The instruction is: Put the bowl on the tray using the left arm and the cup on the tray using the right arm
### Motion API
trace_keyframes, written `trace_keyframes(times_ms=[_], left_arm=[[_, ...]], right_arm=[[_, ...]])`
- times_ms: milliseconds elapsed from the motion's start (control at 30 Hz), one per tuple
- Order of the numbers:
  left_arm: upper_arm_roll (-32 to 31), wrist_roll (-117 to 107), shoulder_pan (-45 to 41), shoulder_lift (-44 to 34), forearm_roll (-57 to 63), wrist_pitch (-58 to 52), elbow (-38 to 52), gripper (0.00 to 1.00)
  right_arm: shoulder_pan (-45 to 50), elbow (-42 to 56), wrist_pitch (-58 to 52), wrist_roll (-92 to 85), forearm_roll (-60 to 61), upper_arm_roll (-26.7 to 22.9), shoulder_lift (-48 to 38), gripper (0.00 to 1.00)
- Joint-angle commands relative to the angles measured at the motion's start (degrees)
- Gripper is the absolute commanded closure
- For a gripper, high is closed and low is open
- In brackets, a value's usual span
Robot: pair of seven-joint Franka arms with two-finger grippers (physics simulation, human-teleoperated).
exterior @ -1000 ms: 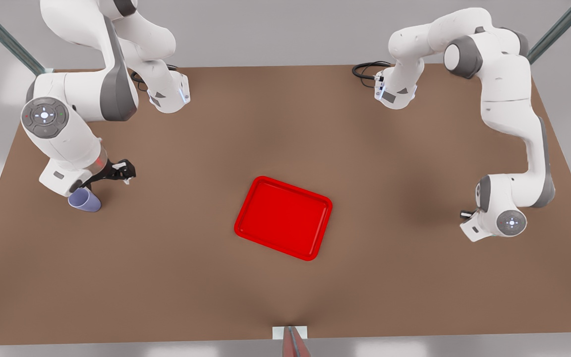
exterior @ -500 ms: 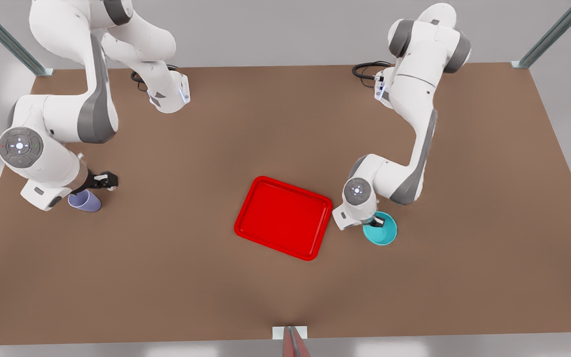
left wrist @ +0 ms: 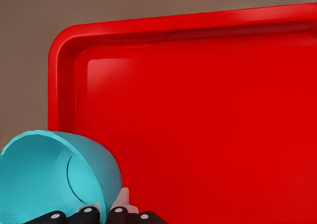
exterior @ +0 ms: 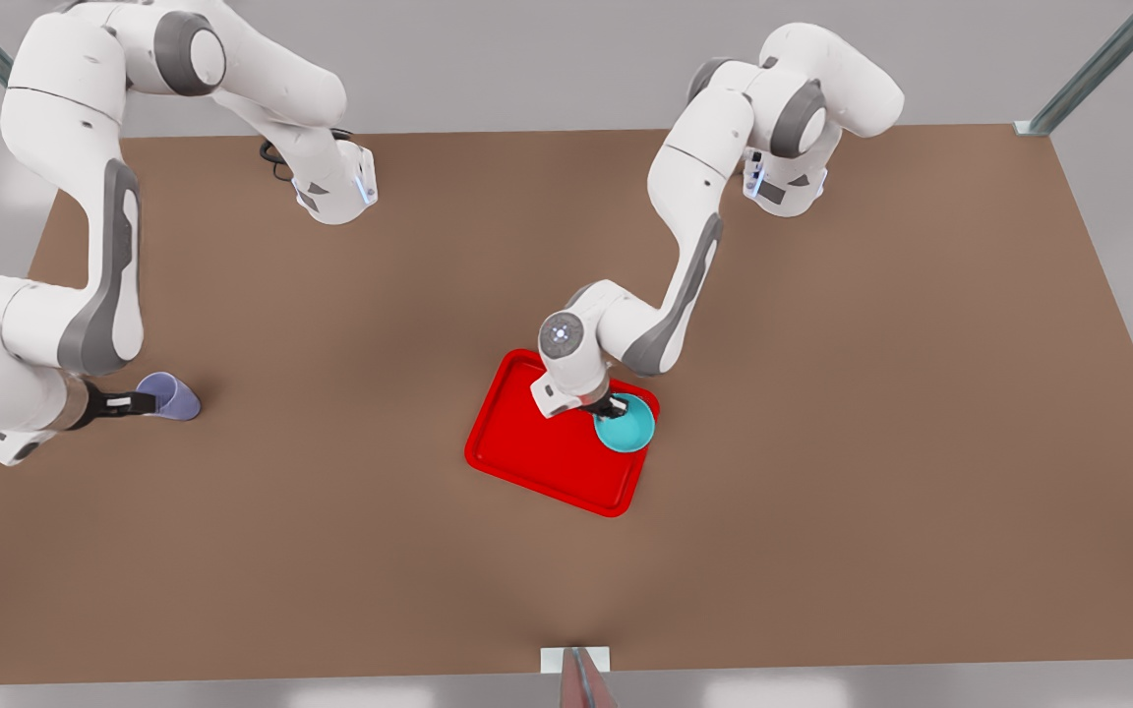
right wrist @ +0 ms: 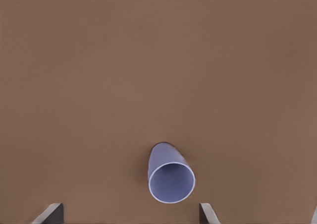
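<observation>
The teal bowl [exterior: 626, 425] hangs over the far corner of the red tray [exterior: 537, 442] on the front view's right, with my left gripper [exterior: 610, 405] shut on its rim. In the left wrist view the bowl [left wrist: 49, 177] looks tilted beside the tray's floor [left wrist: 208, 115], and the left gripper [left wrist: 96, 217] pinches its wall. Whether the bowl touches the tray I cannot tell. The lavender cup [exterior: 171, 395] stands on the table at the front view's left. My right gripper [exterior: 126, 402] is just left of it, open. In the right wrist view the cup [right wrist: 171, 177] sits ahead of the open right gripper [right wrist: 130, 215].
Both arm bases [exterior: 335, 187] [exterior: 783, 182] stand at the table's back edge with black cables. A small white bracket with a red piece [exterior: 576, 669] sits at the front edge. Bare brown table [exterior: 330, 511] surrounds the tray.
My left arm has carried the bowl from the table beside the tray to over the tray's corner. My right arm has swung outward, its gripper now on the cup's left side.
</observation>
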Motion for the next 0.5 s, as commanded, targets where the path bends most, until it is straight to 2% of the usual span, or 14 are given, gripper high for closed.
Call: trace_keyframes(times_ms=[0, 67, 167, 200, 367, 400, 467], left_arm=[[0.4, -0.1, -0.4, 0.3, -9.0, 0.2, 0.2, 0.79], [1.5, -0.7, -1.8, 2.3, -10.3, 0.3, 1.7, 0.79], [3.0, -0.8, -3.4, 3.9, -12.0, 1.1, 2.3, 0.79], [3.0, -1.9, -3.4, 3.8, -12.1, 1.1, 2.3, 0.00], [3.0, -2.5, -3.5, 2.6, -13.2, 1.5, 2.0, 0.00], [3.0, -2.5, -3.2, 1.2, -13.2, 1.2, 1.7, 0.00], [3.0, -1.9, 0.1, -6.4, -12.9, -2.4, -1.4, 0.00]], right_arm=[[-0.9, -0.4, 0.7, -1.3, 0.0, 0.0, 0.0, 0.00], [-4.1, -0.4, 1.7, -5.2, -0.1, 0.1, 1.1, 0.00], [-6.8, -3.1, 8.7, -9.9, -0.1, 0.0, 3.2, 0.00], [-7.6, -4.1, 9.9, -10.1, -0.1, 0.0, 3.2, 0.00], [-9.4, -7.4, 15.1, -11.4, 0.1, 0.1, 5.0, 0.00], [-9.5, -7.4, 15.8, -11.6, 0.1, 0.1, 5.8, 0.00], [-11.6, -7.4, 15.9, -11.6, 0.1, 1.5, 7.0, 0.00]])
